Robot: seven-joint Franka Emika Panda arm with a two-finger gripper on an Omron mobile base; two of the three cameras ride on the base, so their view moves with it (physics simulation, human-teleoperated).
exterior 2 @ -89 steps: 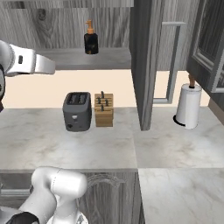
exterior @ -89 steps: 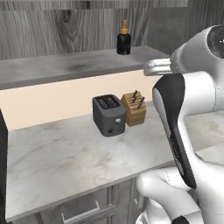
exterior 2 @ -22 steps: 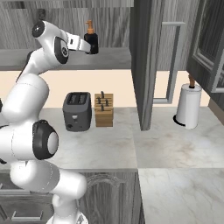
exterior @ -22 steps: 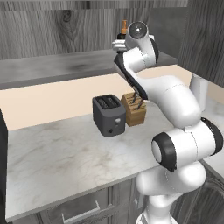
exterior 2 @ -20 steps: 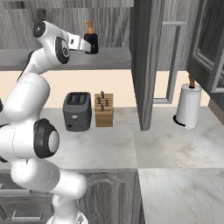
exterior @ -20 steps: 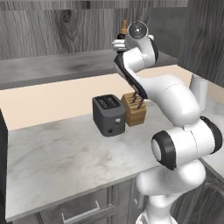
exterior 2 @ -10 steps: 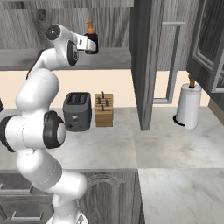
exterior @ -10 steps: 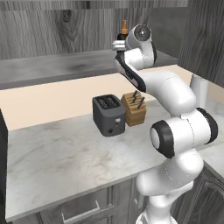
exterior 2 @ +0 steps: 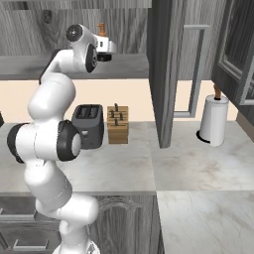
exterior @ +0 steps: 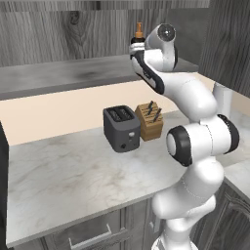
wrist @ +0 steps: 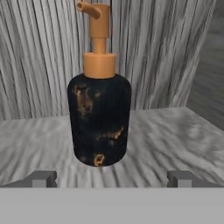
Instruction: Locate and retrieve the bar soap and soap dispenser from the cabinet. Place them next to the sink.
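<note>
We are up at the cabinet [exterior 2: 163, 69] shelf now. Four and a half seconds back our arm was folded back near the base with the hand already high; by one second ago it had reached forward to the shelf, and over the last half second the hand has crept a little closer to the dispenser [wrist: 99, 105]. The base views keep the same framing throughout, so the arm has moved and not the base.

We judge this to be the approach to the first pick: the reach is nearly done, the grasp is not yet made.

Our gripper [wrist: 112, 178] is spread wide, its two tips [wrist: 41, 178] showing far apart at the bottom of the hand view, with nothing between them. The dispenser stands upright on the grey shelf [wrist: 175, 131], just ahead of the tips and roughly centred in the gap, a touch toward the left tip. Its orange pump points up and to the left in that view. It is not touching either finger.

From the right base view the gripper [exterior 2: 105, 51] sits just in front of the dispenser [exterior 2: 101, 29], whose pump rises behind it. The left base view shows the pump [exterior: 139, 30] above the wrist.

We see no bar soap here.
</note>
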